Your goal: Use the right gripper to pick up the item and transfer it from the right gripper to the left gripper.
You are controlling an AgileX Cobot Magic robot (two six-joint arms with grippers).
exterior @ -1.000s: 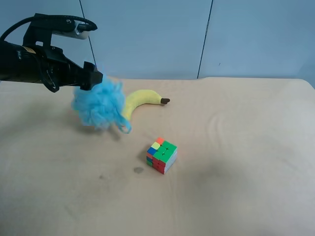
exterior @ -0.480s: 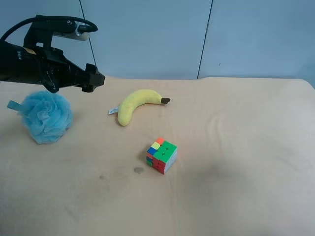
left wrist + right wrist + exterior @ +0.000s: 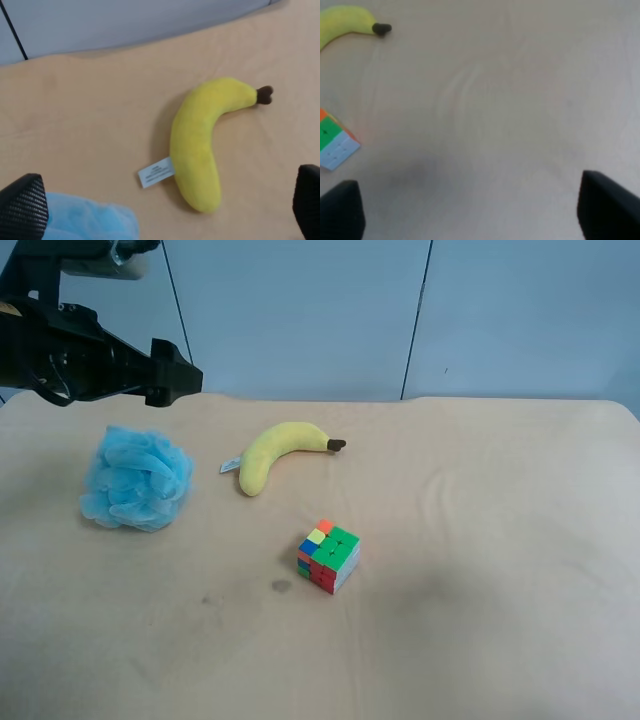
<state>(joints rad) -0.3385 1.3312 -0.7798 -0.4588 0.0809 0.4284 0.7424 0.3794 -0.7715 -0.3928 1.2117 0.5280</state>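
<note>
The light-blue mesh pouf (image 3: 136,480) lies on the table at the exterior high view's left, held by nothing. A corner of it shows in the left wrist view (image 3: 90,220). My left gripper (image 3: 176,372) hangs in the air above and behind the pouf, open and empty; its two fingers stand far apart in the left wrist view (image 3: 165,202). My right gripper (image 3: 475,207) is open and empty over bare table; it is out of the exterior high view.
A yellow plush banana (image 3: 280,450) with a white tag lies right of the pouf; it shows in both wrist views (image 3: 205,145) (image 3: 345,22). A multicoloured puzzle cube (image 3: 328,555) stands nearer the table's middle (image 3: 335,142). A blue wall stands behind the table.
One second ago the left gripper held the pouf in the air. It let go; the pouf dropped to the table and settled slightly rightward. The left arm rose and drew back left.
</note>
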